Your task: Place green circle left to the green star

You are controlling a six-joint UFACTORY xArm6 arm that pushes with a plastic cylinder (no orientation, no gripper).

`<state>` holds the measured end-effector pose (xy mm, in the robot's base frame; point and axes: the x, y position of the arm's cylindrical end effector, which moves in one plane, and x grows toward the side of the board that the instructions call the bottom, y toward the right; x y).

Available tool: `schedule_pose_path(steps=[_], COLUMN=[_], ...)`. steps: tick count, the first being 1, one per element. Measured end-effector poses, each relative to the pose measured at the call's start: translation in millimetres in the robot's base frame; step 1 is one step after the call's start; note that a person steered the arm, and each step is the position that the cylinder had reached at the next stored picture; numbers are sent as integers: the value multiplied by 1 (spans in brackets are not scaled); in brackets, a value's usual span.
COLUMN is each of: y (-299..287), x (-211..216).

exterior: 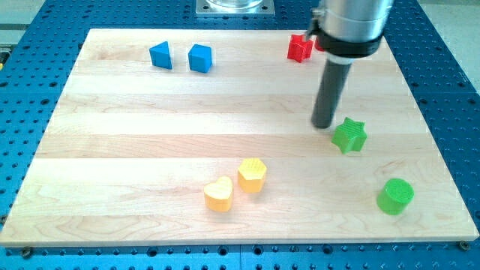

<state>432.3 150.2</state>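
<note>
On the pale wooden tabletop (150, 112) your tool — a bare rod, no jaws, holding nothing — has its tip (323, 124) just left of the green star (349, 136), so you've yet to reach the green circle (394, 196) near the view's bottom right — circle round and push it leftward.

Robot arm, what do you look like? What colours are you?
My arm ends in a wide silvery metal cylinder with a black band at its base. Below that hangs a straight, smooth, dark grey rod; my tip is its flat round end. No cables or markings show.
</note>
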Motion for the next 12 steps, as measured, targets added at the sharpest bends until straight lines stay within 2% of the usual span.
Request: schedule_pose_path(steps=[2, 3, 4, 5, 6, 7, 8, 10, 11, 12], y=[25, 34, 13, 48, 99, 124, 147, 55, 52, 10], x=[85, 102, 95, 66, 102, 164, 185, 187, 185, 187])
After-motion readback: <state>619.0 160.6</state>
